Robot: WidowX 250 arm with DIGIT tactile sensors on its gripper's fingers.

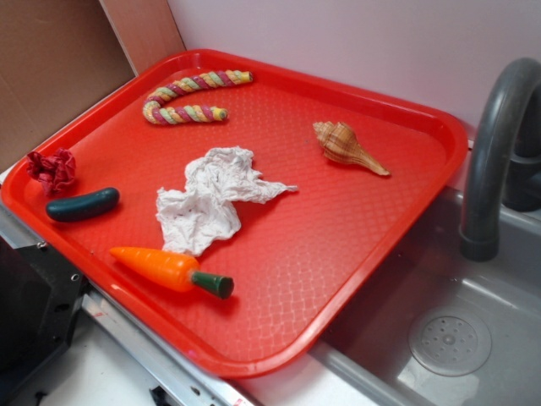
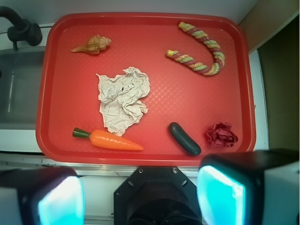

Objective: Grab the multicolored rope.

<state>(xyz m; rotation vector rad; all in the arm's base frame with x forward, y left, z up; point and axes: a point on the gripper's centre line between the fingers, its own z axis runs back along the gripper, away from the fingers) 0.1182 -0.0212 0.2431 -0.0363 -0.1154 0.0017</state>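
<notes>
Nothing done yet, by our reading. Our claw [image 2: 140,192] hangs wide open and empty over the tray's [image 2: 51,140] near rim, both fingers apart at the bottom of the wrist view. Nearest lie the carrot [image 2: 115,139], cucumber [image 2: 184,138] and red fabric wad [image 2: 221,134]; the crumpled paper [image 2: 122,99] sits mid-tray. The multicolored rope [image 2: 202,52] lies bent in a hook at the far corner, close to the raised rim, untouched. Bare tray between cucumber and rope looks passable; the rim crowds the far side.
</notes>
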